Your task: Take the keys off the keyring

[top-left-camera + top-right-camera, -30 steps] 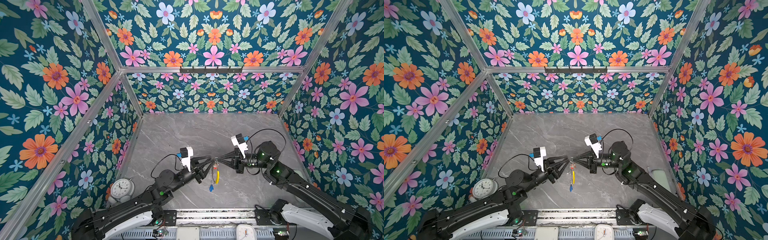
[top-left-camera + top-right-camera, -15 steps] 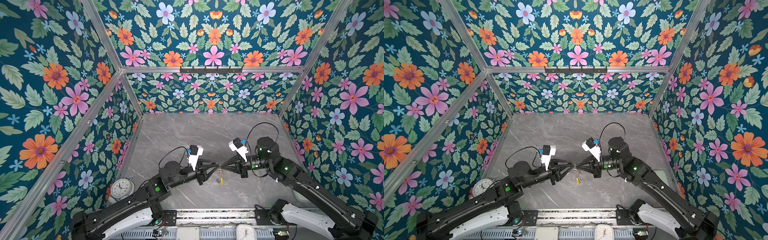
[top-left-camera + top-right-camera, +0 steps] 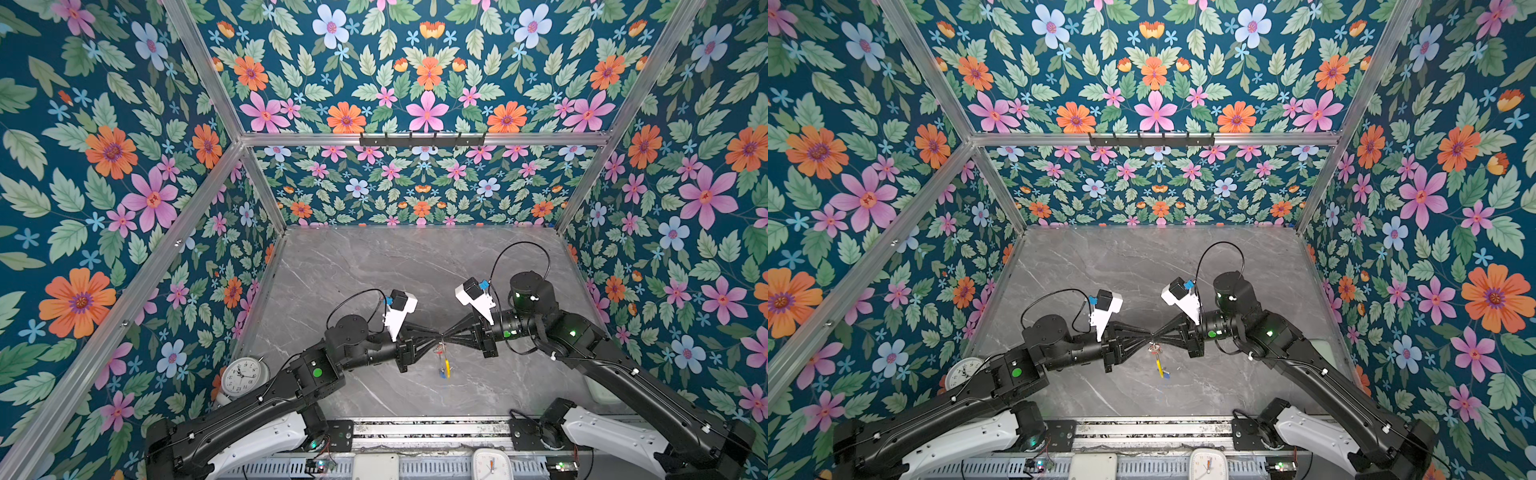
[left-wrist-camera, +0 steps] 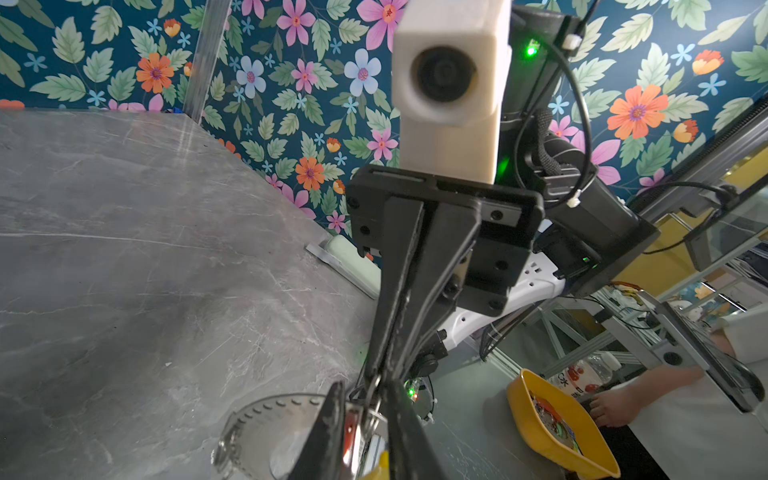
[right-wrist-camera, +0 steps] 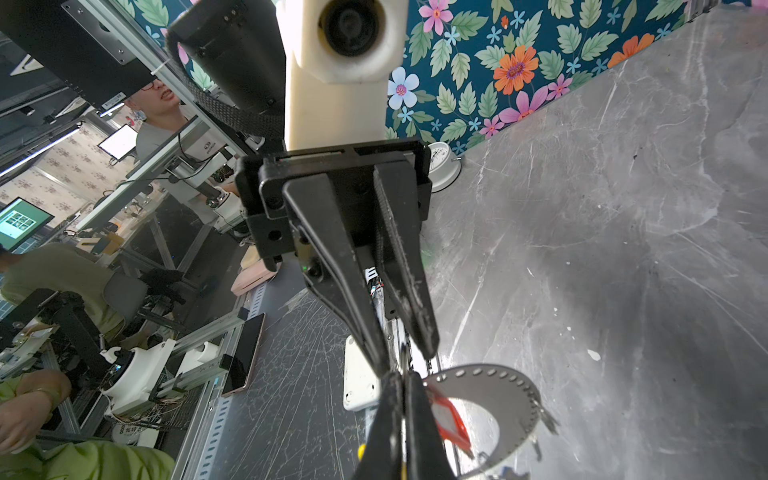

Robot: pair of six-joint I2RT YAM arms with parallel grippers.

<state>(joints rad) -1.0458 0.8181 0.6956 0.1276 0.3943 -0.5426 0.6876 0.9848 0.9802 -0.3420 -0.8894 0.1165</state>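
Both grippers meet tip to tip above the front middle of the table. My right gripper (image 3: 446, 334) (image 5: 401, 378) is shut on the top of the keyring (image 5: 498, 376), a grey hoop hanging below it. The hoop's yellow sleeve (image 3: 446, 365) and the blue-tagged key (image 3: 442, 374) dangle lowest. My left gripper (image 3: 436, 336) (image 4: 365, 415) faces it. Its jaws stand narrow, with the red-tagged key (image 4: 348, 432) (image 5: 449, 415) and its small ring between them but not yet gripped. The key blades are hard to make out.
A round alarm clock (image 3: 241, 376) stands at the front left corner. A second white clock (image 3: 490, 463) sits on the front rail. A pale green object (image 3: 598, 390) lies at the right edge. Floral walls close in three sides, and a hook rail (image 3: 422, 139) spans the back.
My left gripper has rolled and moved in to the right gripper's tips, and its jaws have narrowed from partly open. The right gripper kept its hold and shifted slightly with the hanging keyring.
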